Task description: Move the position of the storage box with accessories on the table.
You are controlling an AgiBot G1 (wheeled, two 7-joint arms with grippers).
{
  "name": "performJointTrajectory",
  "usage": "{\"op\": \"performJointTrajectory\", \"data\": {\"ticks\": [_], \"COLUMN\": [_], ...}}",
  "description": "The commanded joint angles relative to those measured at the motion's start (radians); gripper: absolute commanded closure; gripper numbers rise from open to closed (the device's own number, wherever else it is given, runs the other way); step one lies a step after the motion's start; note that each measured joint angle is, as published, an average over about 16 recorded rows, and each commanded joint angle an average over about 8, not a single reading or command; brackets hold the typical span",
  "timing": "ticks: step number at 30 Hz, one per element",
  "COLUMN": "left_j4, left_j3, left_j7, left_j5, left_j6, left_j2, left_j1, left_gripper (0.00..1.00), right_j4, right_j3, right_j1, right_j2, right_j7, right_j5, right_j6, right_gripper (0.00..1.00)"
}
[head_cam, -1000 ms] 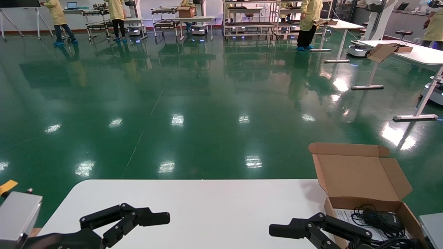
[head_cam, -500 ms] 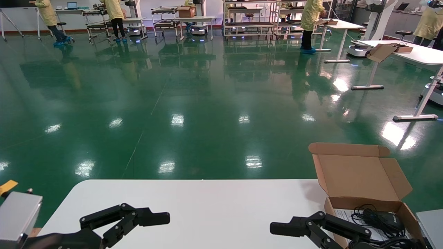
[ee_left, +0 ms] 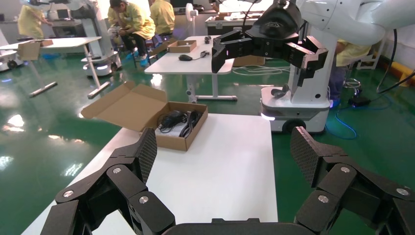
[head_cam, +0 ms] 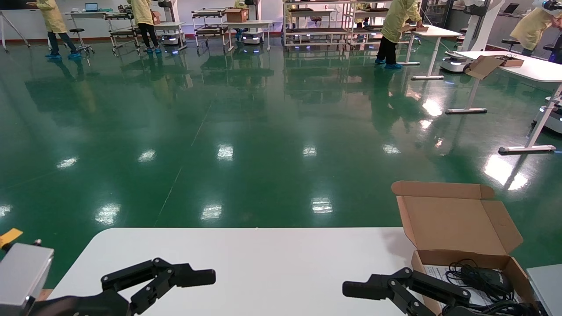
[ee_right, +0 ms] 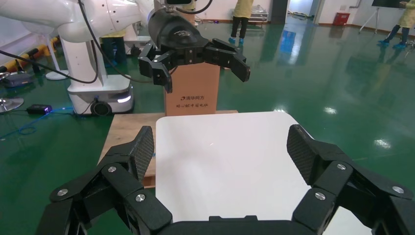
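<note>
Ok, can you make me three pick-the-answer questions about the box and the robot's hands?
1. Where is the brown cardboard storage box on the big white table?
A. near the robot's right side
B. near its left side
C. in the middle

2. What colour are the tangled cables in the box?
A. red
B. black
C. yellow

3. How is the box lid?
A. taped shut
C. missing
B. standing open

Answers: 1 A, the head view shows it by the right gripper. 2 B, the left wrist view shows black cables. 3 B, the lid stands up behind the box. The left gripper is far away.
</note>
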Motion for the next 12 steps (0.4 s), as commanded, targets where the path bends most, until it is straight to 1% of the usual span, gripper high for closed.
{"op": "performJointTrajectory", "data": {"ticks": [1, 12], "left_j4": [0.000, 0.000], "left_j3": [0.000, 0.000], "left_j7": [0.000, 0.000], "left_j5": [0.000, 0.000], "left_j6": [0.000, 0.000], "left_j2": [0.000, 0.000], "left_j1": [0.000, 0.000], "left_gripper": [0.00, 0.00], "right_j4": [0.000, -0.001], "right_j3": [0.000, -0.001], "right_j1": [0.000, 0.001], "right_j2": [0.000, 0.000], "right_j7": [0.000, 0.001], "right_j5": [0.000, -0.001], "right_j6": [0.000, 0.001], "right_gripper": [0.00, 0.00]}}
